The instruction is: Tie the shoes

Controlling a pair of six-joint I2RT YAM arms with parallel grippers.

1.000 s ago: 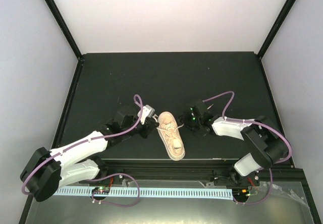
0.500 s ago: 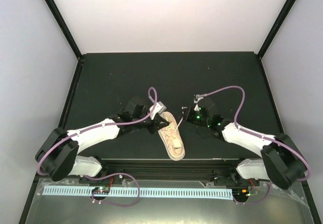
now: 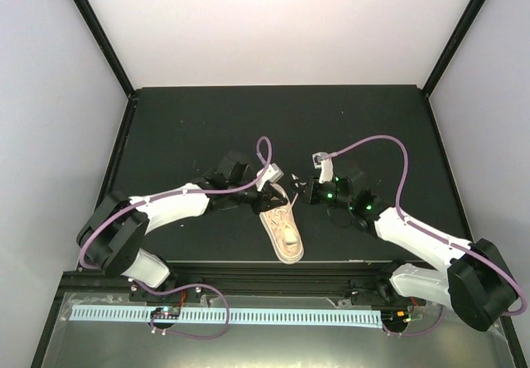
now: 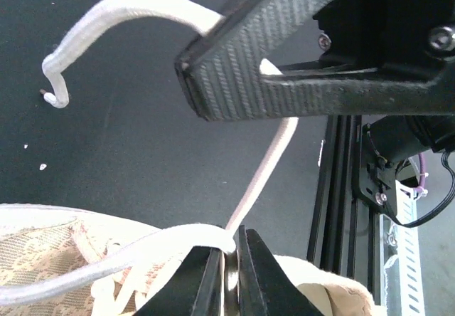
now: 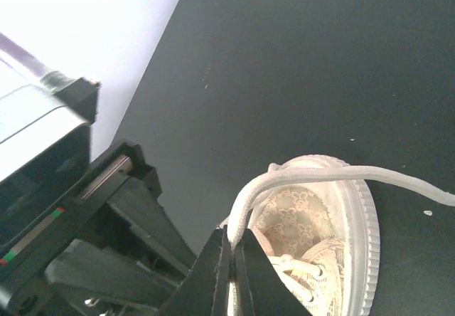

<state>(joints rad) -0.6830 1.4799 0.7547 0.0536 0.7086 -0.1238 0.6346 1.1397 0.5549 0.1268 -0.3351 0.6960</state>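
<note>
The pale pink-beige shoe (image 3: 284, 234) lies near the table's front edge, heel toward the arms. My left gripper (image 3: 278, 192) is over its toe end, shut on a cream-white lace (image 4: 264, 165) that runs up from the shoe (image 4: 50, 252). In the left wrist view its jaws (image 4: 231, 255) pinch the lace, and a right finger (image 4: 284, 74) crosses just above. My right gripper (image 3: 304, 192) is close beside the left one, shut on the other lace (image 5: 341, 176). In the right wrist view its jaws (image 5: 231, 252) hold that lace over the shoe's toe end.
The black table (image 3: 273, 128) is walled by white panels at the back and sides. A black aluminium rail (image 3: 273, 270) runs along the front edge, also in the left wrist view (image 4: 334, 188). The left arm's wrist body (image 5: 78, 209) sits close beside my right jaws.
The left gripper has moved inward, the right has mainly risen, and they now meet over the shoe's toe end. The left carries its lace along, the right has shut on the other lace, and the arms are stretched farther out.
</note>
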